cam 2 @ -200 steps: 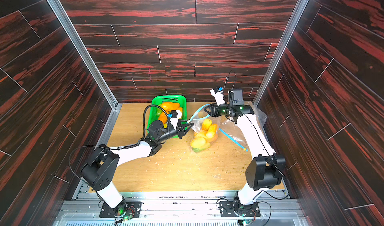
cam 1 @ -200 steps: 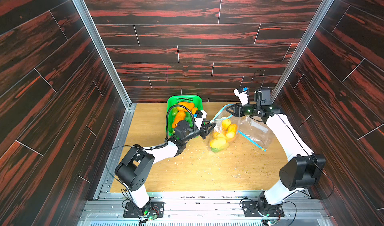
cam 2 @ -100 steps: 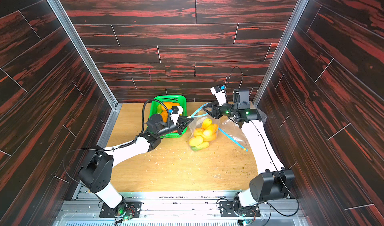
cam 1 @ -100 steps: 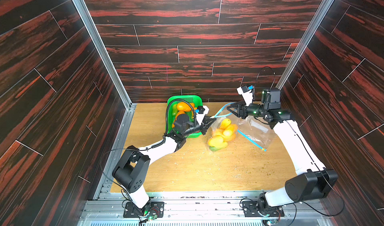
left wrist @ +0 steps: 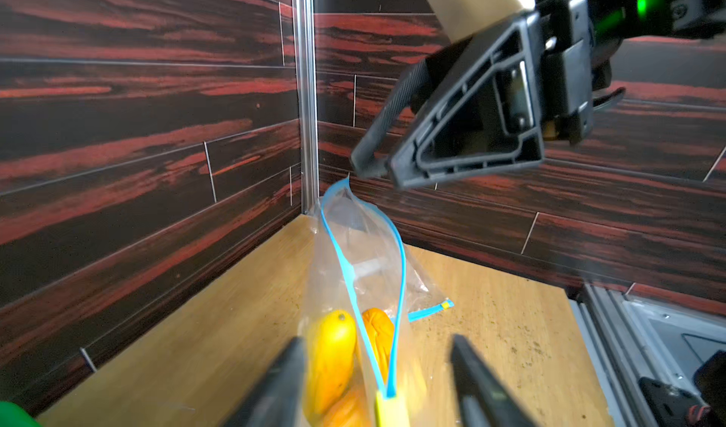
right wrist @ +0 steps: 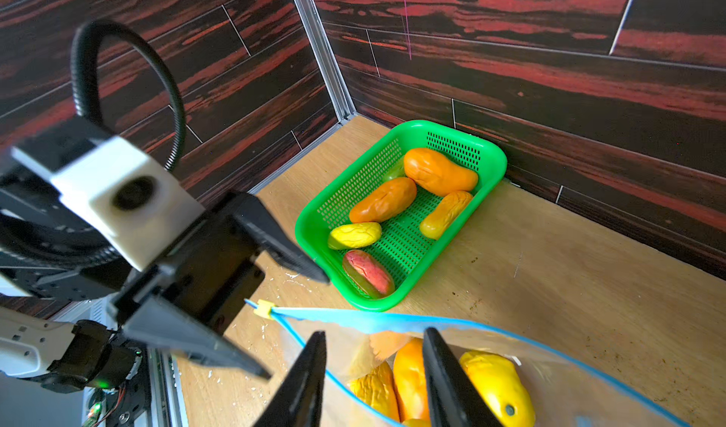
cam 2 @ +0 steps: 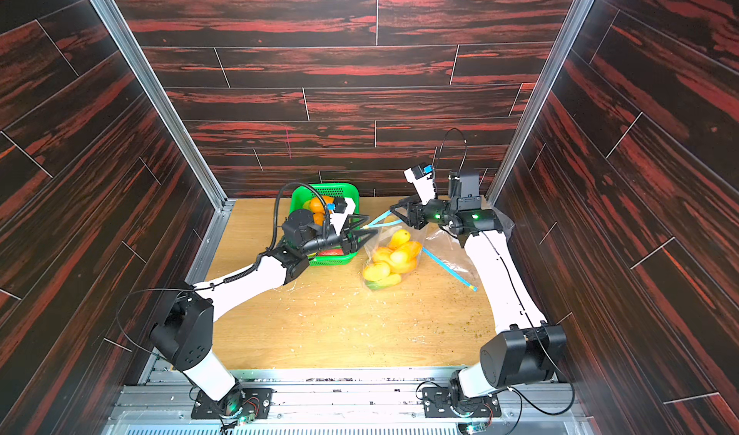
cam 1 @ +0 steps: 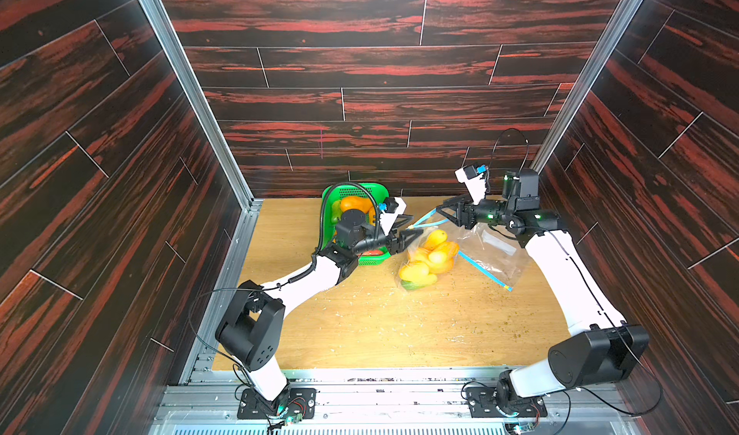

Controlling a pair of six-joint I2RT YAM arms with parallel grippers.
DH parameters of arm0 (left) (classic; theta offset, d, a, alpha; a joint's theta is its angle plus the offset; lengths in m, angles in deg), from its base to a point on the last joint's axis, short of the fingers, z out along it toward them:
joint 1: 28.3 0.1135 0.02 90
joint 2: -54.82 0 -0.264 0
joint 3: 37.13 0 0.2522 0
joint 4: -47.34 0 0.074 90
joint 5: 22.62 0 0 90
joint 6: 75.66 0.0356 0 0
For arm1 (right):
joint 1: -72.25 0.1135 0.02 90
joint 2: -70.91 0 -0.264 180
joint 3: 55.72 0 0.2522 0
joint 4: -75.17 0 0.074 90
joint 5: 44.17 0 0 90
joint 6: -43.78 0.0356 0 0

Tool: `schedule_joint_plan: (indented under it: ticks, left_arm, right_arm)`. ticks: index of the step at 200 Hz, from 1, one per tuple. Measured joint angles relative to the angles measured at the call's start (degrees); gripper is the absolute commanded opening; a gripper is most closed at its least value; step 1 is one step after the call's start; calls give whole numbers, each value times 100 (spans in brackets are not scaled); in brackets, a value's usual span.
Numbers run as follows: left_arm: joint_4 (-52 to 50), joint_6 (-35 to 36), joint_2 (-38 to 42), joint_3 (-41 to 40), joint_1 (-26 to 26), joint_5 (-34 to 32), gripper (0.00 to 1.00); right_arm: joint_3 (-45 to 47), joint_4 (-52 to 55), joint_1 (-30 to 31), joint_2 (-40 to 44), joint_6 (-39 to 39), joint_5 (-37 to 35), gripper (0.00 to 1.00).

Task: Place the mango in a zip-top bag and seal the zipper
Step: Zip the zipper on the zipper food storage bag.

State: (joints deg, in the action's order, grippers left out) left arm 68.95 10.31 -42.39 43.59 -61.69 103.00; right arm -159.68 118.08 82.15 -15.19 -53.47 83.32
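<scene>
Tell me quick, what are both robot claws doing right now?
Left gripper: open, holding nothing.
Right gripper: jaws apart at the blue zipper rim of the clear plastic zip-top bag; grip cannot be told.

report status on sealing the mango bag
Left pincer open, straddling the yellow slider. Right pincer at far corner of zip-top bag, grip unclear. Mangoes inside, zipper unsealed. Second bag lying to the right, not obstructing.
</scene>
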Motion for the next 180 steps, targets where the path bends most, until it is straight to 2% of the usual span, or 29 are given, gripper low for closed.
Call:
schedule_joint_plan:
  ticks: [25,42,55,67,82,99,112,141,180]
  left_arm:
    - [11,-35,0,-129,0,39,79]
    - [22,-37,0,-131,0,44,73]
    - [33,-48,-4,-131,0,44,57]
    - [74,-63,-31,-131,0,46,36]
    - [120,-24,-81,-131,0,35,20]
    - [155,15,-125,-136,0,70,15]
    - [164,35,-127,-142,0,74,1]
    - [210,85,-127,-162,0,83,0]
    - [199,162,-55,-249,0,109,0]
  right_arm:
    - [0,2,0,-42,-15,66,39]
    - [0,0,0,-94,-13,111,39]
    - [0,2,0,-142,-13,157,39]
    - [0,2,0,-179,-22,234,40]
    - [0,22,4,-205,-114,352,42]
    - [0,33,42,-205,-400,492,45]
    - [0,55,105,-205,-767,590,50]
    - [0,249,267,-205,-2072,994,54]
    - [-313,802,363,-391,-3517,1456,52]
